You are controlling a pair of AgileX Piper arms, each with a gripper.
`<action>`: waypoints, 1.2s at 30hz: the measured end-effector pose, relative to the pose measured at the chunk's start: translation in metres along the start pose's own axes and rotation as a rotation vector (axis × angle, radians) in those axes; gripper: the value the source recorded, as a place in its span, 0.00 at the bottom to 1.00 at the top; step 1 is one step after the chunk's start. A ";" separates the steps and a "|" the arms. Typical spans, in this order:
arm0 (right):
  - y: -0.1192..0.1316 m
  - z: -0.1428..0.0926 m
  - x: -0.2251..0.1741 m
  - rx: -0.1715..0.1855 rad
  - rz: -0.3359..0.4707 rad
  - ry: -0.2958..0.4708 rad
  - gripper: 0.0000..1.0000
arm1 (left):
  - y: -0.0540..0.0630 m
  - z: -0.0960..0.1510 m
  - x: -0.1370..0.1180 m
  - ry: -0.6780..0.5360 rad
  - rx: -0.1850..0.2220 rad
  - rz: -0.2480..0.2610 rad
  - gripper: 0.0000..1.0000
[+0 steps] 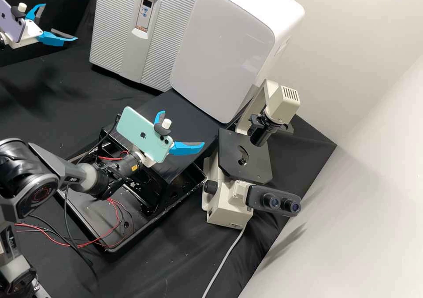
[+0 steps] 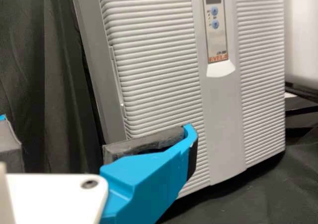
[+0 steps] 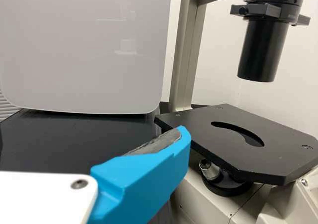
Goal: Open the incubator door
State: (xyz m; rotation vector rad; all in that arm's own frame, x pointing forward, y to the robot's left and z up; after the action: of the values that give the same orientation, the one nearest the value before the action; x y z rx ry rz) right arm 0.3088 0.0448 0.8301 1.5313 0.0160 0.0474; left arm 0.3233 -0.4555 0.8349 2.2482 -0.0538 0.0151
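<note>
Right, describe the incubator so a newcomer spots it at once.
On the black bench, look past the microscope to the smooth white cabinet. The incubator is the box on its other side. Unlike that cabinet, it has a ribbed front with a small control panel.

Incubator [image 1: 112, 33] left of, maybe against, cabinet [image 1: 220, 55]

Incubator [image 1: 112, 33]: ribbed front, matt. White cabinet [image 1: 220, 46]: smooth, glossy front. Cloth [image 1: 154, 276]: matt, creased. Stage [image 1: 259, 165]: smooth, metal-looking. Fingers [image 1: 187, 148]: smooth blue plastic; pads [image 2: 141, 144]: matt, rough.
</note>
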 end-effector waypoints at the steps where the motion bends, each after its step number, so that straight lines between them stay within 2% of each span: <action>1: 0.000 0.000 0.000 0.000 0.000 0.000 1.00 | -0.002 -0.003 0.004 0.009 0.000 -0.002 1.00; 6: 0.000 0.000 0.000 0.000 0.000 0.000 1.00 | 0.000 -0.024 0.032 0.044 -0.002 0.017 1.00; 9: 0.000 0.000 0.000 0.000 0.000 0.000 1.00 | 0.000 -0.033 0.057 0.007 -0.046 0.014 1.00; 12: 0.000 0.000 0.000 0.000 0.000 0.000 1.00 | -0.002 -0.038 0.076 -0.024 -0.085 -0.010 1.00; 15: 0.000 0.000 0.000 0.000 0.000 0.000 1.00 | -0.001 -0.035 0.094 -0.089 -0.113 -0.013 1.00; 20: 0.000 0.000 0.000 0.000 0.000 0.000 1.00 | 0.001 -0.026 0.121 -0.240 -0.190 -0.025 1.00; 25: 0.000 0.000 0.000 0.000 0.000 0.000 1.00 | 0.005 -0.018 0.137 -0.360 -0.204 -0.015 1.00; 29: 0.000 0.000 0.000 0.000 0.000 0.000 1.00 | 0.009 -0.017 0.148 -0.401 -0.209 -0.008 1.00; 36: 0.000 0.000 0.000 0.000 0.000 0.000 1.00 | 0.010 -0.025 0.152 -0.446 -0.151 -0.035 1.00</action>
State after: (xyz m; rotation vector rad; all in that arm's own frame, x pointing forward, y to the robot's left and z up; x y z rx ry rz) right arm 0.3088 0.0448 0.8301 1.5313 0.0160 0.0474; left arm 0.4750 -0.4477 0.8625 2.0619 -0.2463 -0.4931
